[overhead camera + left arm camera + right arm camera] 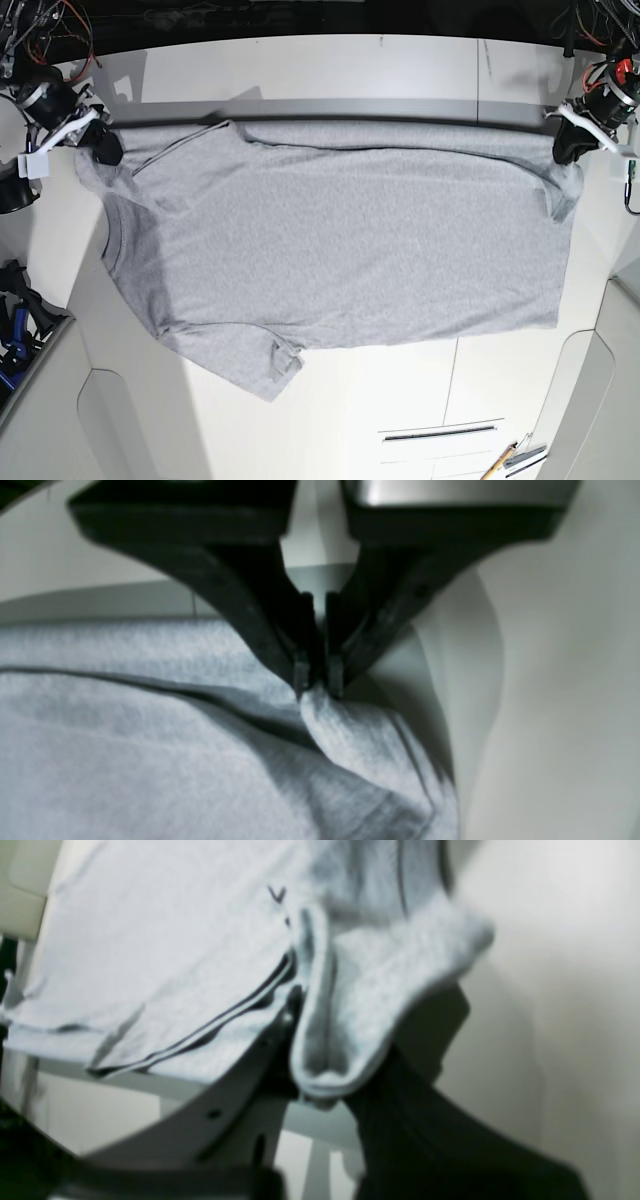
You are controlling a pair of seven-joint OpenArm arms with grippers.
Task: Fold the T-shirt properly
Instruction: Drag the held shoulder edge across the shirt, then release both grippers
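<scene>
Pinching the T-shirt [340, 250] spread along the desk's far edge, the left gripper [318, 682] and right gripper [320, 1090], both clamped on cloth, should move together, keeping tension even.

The T-shirt [340, 260] is showing as soft, matt heather-grey knit cloth with stitched hems. The tabletop [300, 70] is looking smooth and white, while the left tool [317, 680] is appearing as matt black plastic.

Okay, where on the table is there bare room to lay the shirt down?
Bare table below the T-shirt hem, and a strip behind its top edge. Crowded at both top corners, where the left claw and right claw grip it.
</scene>
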